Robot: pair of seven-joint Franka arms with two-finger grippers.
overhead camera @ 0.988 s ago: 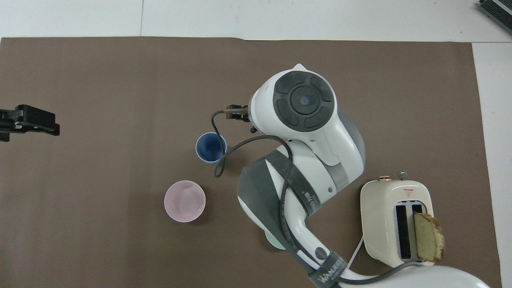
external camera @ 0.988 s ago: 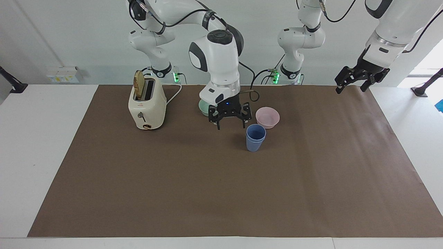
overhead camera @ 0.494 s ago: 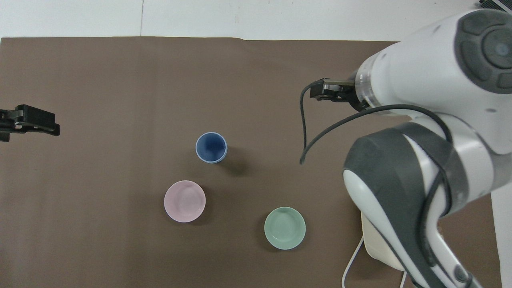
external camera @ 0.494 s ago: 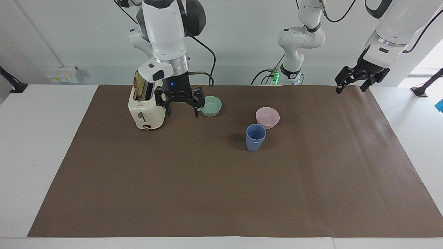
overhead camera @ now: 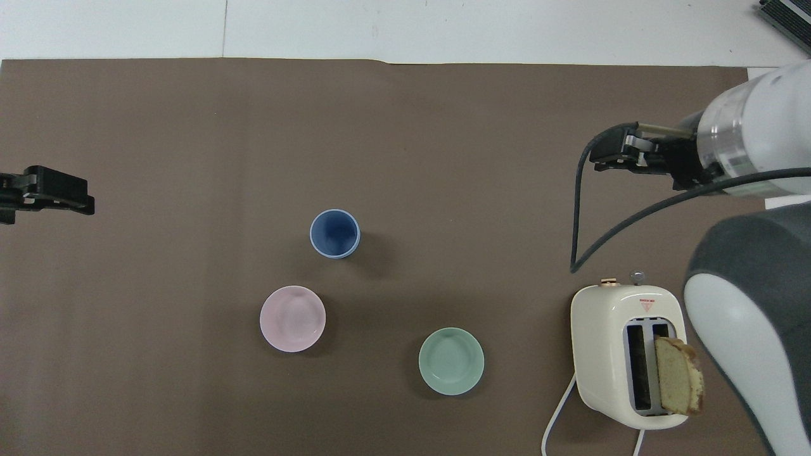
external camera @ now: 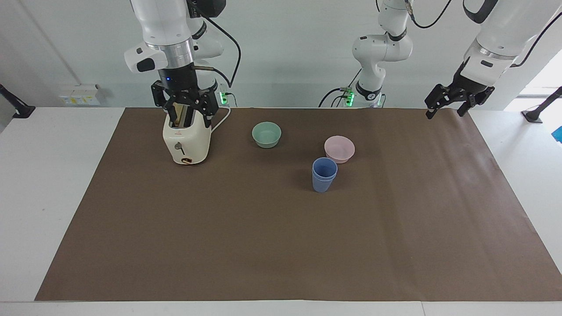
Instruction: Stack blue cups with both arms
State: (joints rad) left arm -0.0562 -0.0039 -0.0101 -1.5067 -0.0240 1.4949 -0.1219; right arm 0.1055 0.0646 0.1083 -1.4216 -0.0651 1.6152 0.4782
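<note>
1. Swinging away from the middle of the worktop [external camera: 272, 245], the right gripper [external camera: 185, 100] now hangs high over the mat, farther from the robots than the toaster [external camera: 186, 136], at the right arm's end, where a second ago it hovered just beside the cups; its fingers stand wide and we see nothing between them.
2. We find the blue cups [external camera: 324, 174] already nested one inside the other, upright on the brown mat, just beside the pink bowl [external camera: 339, 149] and a little farther from the robots than it.
3. We spot the green bowl [external camera: 266, 134] standing apart from the stack, toward the toaster, with a slice of bread [overhead camera: 679, 375] poking out of the toaster's slot.
4. Over at the left arm's end, the left gripper [external camera: 452, 102] waits above the mat's edge, fingers spread, holding nothing.
5. We judge the stacking itself done: the double rim on the stack tells us so, and this moment reads as the retreat.
6. Next, we reckon, only a clean return to rest is called for, with the right gripper kept clear of the toaster and its bread.
</note>
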